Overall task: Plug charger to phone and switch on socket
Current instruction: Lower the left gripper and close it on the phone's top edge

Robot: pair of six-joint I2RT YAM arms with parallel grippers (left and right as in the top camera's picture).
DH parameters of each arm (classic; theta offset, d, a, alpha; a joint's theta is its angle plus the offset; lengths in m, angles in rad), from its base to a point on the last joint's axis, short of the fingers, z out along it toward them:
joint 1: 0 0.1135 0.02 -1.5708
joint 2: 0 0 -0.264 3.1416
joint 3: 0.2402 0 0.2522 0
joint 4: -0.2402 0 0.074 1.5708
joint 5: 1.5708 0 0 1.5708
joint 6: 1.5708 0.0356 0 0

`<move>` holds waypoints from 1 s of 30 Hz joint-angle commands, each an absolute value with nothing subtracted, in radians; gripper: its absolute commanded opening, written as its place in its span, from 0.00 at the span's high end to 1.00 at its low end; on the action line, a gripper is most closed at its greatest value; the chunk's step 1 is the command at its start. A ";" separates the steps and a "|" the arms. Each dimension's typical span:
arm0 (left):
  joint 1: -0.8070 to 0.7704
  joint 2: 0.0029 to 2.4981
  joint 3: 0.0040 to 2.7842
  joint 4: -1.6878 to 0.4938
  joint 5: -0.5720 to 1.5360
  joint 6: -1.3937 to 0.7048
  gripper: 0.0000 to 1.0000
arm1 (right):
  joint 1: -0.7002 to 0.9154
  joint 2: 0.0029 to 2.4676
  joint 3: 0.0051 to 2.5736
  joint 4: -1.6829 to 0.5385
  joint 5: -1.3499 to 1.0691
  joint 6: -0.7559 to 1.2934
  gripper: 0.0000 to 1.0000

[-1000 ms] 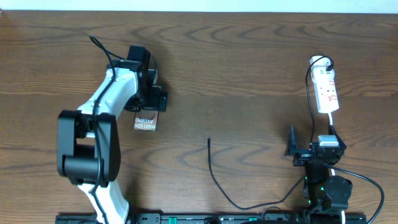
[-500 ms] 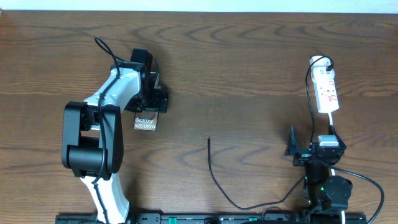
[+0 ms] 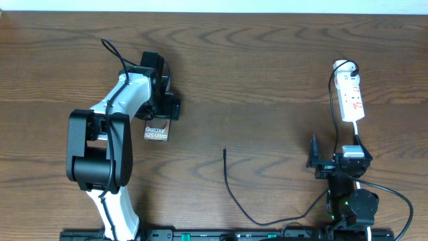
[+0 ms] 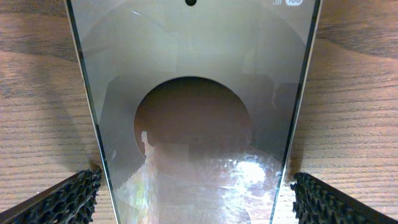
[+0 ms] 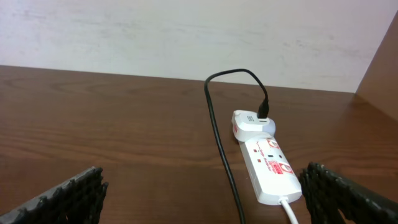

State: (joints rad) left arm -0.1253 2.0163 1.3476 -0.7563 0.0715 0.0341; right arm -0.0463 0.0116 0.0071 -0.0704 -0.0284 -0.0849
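Table: dark wood, wall along the far edge.

Left arm: white and black, reaches from the near edge toward the far left. Left gripper sits over the middle of the phone. In the wrist view its jaws are spread to the phone's width, with 1 pad just beside each long edge. They don't clamp it, only straddle it.

Right arm: folded low at the near right. Right gripper is released, fingers wide apart and nothing between them. It is aimed at the socket and well short of it.

Socket: white strip at the far right, lying flat with its long axis near-to-far. It has red marks on top, and switch state is not readable. A white adapter is plugged in at its far end, and a white cord leaves its near end.

Phone: flat on the table at the left, face up, white "Galaxy S25 Ultra" lettering at its near end. The wrist view shows a glossy screen with a brownish round patch.

Charger: thin black cable. It leaves the adapter, runs down the left side of the socket toward the right arm, then curves along the near edge to table centre.

Plug tip: lies loose between the 2 arms, pointing at the far edge. It is well apart from the phone and not plugged in.
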 commanded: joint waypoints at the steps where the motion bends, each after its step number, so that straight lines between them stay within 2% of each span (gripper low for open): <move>1: -0.123 2.014 1.343 -0.763 0.059 0.044 0.02 | -0.042 0.005 0.006 -0.075 -0.025 -0.095 0.01; 30: -0.123 2.015 1.312 -0.744 0.047 0.045 0.02 | -0.042 0.005 0.006 -0.075 -0.026 -0.094 0.01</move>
